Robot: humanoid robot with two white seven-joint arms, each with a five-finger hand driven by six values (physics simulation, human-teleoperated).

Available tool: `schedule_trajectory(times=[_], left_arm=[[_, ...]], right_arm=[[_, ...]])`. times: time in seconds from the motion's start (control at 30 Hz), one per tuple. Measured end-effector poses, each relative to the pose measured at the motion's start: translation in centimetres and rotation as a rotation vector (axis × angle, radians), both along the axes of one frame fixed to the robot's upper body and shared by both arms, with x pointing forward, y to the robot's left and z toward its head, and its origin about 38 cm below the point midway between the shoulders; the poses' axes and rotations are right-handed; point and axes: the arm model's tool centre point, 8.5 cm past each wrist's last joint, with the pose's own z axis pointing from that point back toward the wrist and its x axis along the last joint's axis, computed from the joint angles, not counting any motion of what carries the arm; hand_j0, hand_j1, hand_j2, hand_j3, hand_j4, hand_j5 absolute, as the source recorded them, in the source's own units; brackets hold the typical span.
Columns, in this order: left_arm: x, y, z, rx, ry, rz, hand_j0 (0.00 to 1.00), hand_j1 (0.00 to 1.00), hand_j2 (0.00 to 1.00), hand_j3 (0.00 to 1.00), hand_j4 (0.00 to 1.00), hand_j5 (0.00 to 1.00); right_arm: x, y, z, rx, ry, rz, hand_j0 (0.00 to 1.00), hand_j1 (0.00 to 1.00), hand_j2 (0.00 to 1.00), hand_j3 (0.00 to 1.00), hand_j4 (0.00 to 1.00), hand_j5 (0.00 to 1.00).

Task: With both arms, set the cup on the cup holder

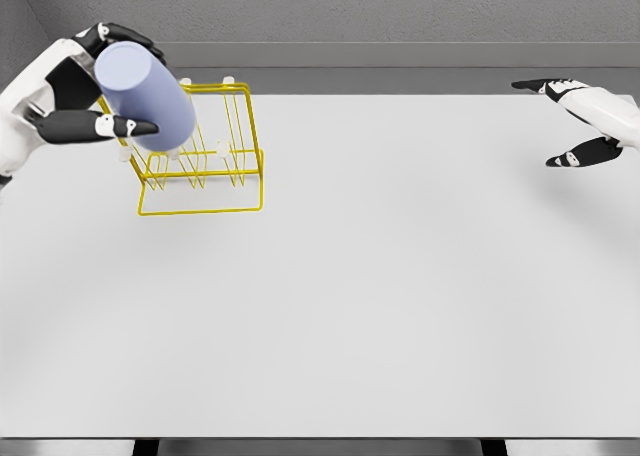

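Note:
A pale lavender cup (148, 92) is held tilted over the left side of a yellow wire cup holder (205, 166) at the table's far left. My left hand (100, 81) is shut on the cup, black fingers wrapped over its top and underside. The cup's lower end reaches down among the rack's wires near a white peg; whether it touches is unclear. My right hand (572, 121) hovers at the far right edge, fingers spread and holding nothing.
The white table (380, 296) stretches wide in front and to the right of the rack. A grey wall runs behind the table's far edge.

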Motion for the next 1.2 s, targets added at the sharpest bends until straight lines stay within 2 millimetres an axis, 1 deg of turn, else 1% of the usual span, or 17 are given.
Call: schedule_trajectory(times=[0.27, 0.43, 0.73, 1.2], left_arm=[[0.6, 0.5, -0.4, 0.007, 0.026, 0.023, 0.47, 0.47, 0.47, 0.47, 0.47, 0.47], [1.0, 0.8, -1.2, 0.007, 0.052, 0.040, 0.47, 0.47, 0.47, 0.47, 0.47, 0.47], [1.6, -0.1, -2.9, -0.015, 0.082, 0.043, 0.47, 0.47, 0.47, 0.47, 0.47, 0.47], [1.4, 0.2, -3.6, -0.006, 0.100, 0.050, 0.47, 0.47, 0.47, 0.47, 0.47, 0.47]], right_arm=[[0.0, -0.1, 0.1, -0.002, 0.000, -0.002, 1.00, 1.00, 1.00, 1.00, 1.00, 1.00], [0.0, -0.1, 0.1, -0.002, 0.000, -0.002, 1.00, 1.00, 1.00, 1.00, 1.00, 1.00], [0.0, -0.1, 0.1, -0.002, 0.000, -0.002, 1.00, 1.00, 1.00, 1.00, 1.00, 1.00], [0.0, -0.2, 0.1, -0.003, -0.001, -0.003, 1.00, 1.00, 1.00, 1.00, 1.00, 1.00]])
